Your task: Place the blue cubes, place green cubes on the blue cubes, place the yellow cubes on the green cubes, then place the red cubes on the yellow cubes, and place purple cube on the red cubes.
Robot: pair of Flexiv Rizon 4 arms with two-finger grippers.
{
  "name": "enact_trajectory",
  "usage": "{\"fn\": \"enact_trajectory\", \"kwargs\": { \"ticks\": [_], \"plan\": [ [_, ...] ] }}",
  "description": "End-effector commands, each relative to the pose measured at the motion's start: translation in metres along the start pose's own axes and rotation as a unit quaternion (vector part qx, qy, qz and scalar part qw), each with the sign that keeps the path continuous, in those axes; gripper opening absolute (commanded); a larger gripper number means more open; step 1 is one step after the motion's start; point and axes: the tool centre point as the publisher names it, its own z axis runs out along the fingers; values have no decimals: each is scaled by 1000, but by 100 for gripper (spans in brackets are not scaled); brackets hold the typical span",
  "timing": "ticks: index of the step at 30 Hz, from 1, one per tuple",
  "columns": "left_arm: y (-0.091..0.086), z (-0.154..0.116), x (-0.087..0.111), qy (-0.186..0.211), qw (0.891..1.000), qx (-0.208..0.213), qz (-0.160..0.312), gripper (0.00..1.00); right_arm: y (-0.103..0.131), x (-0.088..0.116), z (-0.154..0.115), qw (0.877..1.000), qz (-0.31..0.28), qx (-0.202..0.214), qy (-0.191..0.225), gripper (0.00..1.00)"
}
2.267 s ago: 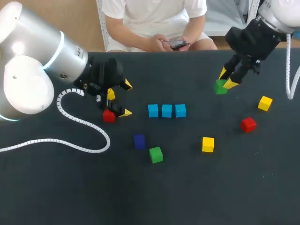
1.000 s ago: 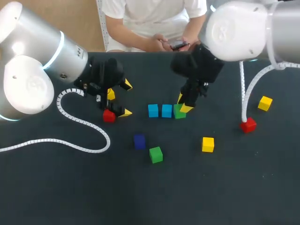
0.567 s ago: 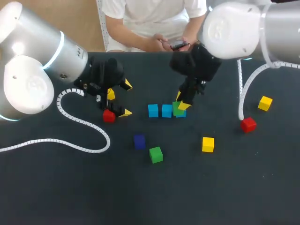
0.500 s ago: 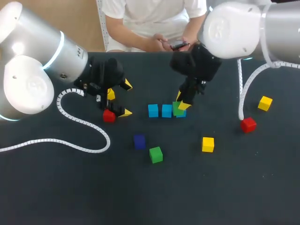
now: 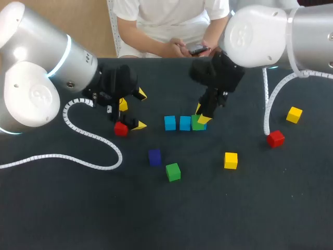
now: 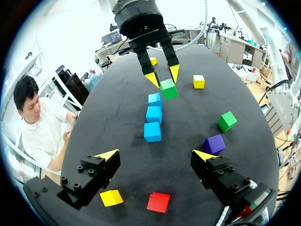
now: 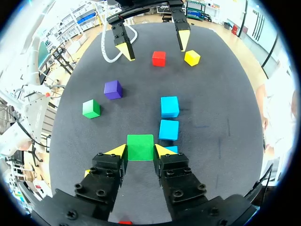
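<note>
Three blue cubes lie in a row; two show in full (image 5: 170,123) (image 5: 185,123). The third (image 7: 172,149) is mostly covered by a green cube (image 5: 197,122), on which my right gripper (image 5: 202,114) is shut, right above it; whether the two cubes touch I cannot tell. In the right wrist view the green cube (image 7: 140,147) sits between the yellow tips of the right gripper (image 7: 140,150). My left gripper (image 5: 136,109) stands open at the table's left, with a red cube (image 5: 120,128) and a yellow cube (image 5: 123,104) beside it. In the left wrist view, the left gripper (image 6: 156,155) has nothing between its fingers.
A purple cube (image 5: 154,157) and a second green cube (image 5: 173,171) lie in front of the row. A yellow cube (image 5: 230,160), a red cube (image 5: 275,138) and another yellow cube (image 5: 294,114) are spread to the right. A white cable (image 5: 88,151) loops at the left.
My right arm has carried the green cube from the far right of the table to above the rightmost blue cube, where it has barely shifted in the last half second. The left arm has kept still.
</note>
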Motion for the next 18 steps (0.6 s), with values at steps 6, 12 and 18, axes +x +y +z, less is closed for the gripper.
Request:
{"fn": "enact_trajectory", "kwargs": {
  "ticks": [6, 12, 18],
  "plan": [
    [1, 0, 1, -2, 1000, 1, 1, 100, -6, -3, 6, 1000, -5, 3, -8, 0],
    [1, 0, 1, -2, 1000, 1, 1, 100, -9, -6, 5, 1000, -11, 7, -9, 0],
    [1, 0, 1, -2, 1000, 1, 1, 100, -13, -6, 2, 1000, -15, 11, -6, 4]
  ]
}}
